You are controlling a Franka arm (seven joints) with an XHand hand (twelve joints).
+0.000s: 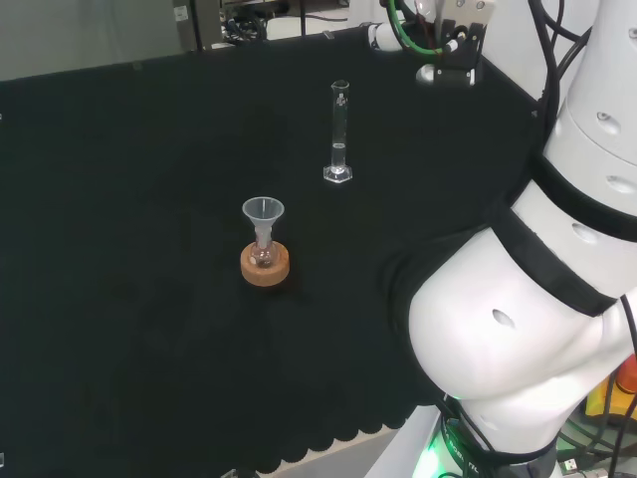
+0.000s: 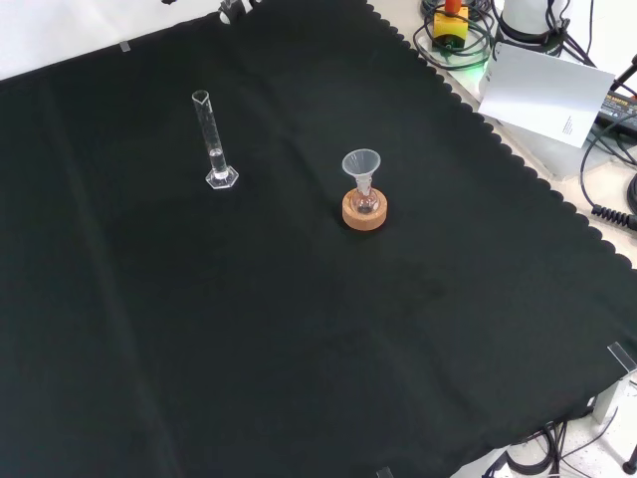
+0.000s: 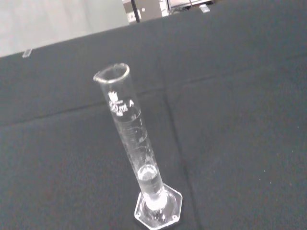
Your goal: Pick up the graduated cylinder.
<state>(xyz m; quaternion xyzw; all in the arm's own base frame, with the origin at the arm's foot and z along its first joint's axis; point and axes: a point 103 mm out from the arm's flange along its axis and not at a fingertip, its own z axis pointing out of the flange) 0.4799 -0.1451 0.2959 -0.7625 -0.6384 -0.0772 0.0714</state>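
Note:
The graduated cylinder (image 1: 339,134) is a slim clear glass tube on a hexagonal foot. It stands upright on the black cloth by itself, with a little clear liquid at its bottom. In the front view the cylinder (image 2: 212,139) is at the upper left. The wrist view has the cylinder (image 3: 134,148) close and whole, with nothing touching it. In the head view, the arm's wrist end (image 1: 453,45), black and white with green cables, hangs at the top, right of the cylinder and well apart from it.
A small clear flask with a funnel in it sits on a cork ring (image 1: 265,265), nearer than the cylinder in the head view and right of it in the front view (image 2: 363,211). The arm's white links (image 1: 537,299) stand at the right. Paper (image 2: 542,95) and cables lie beyond the cloth's scalloped edge.

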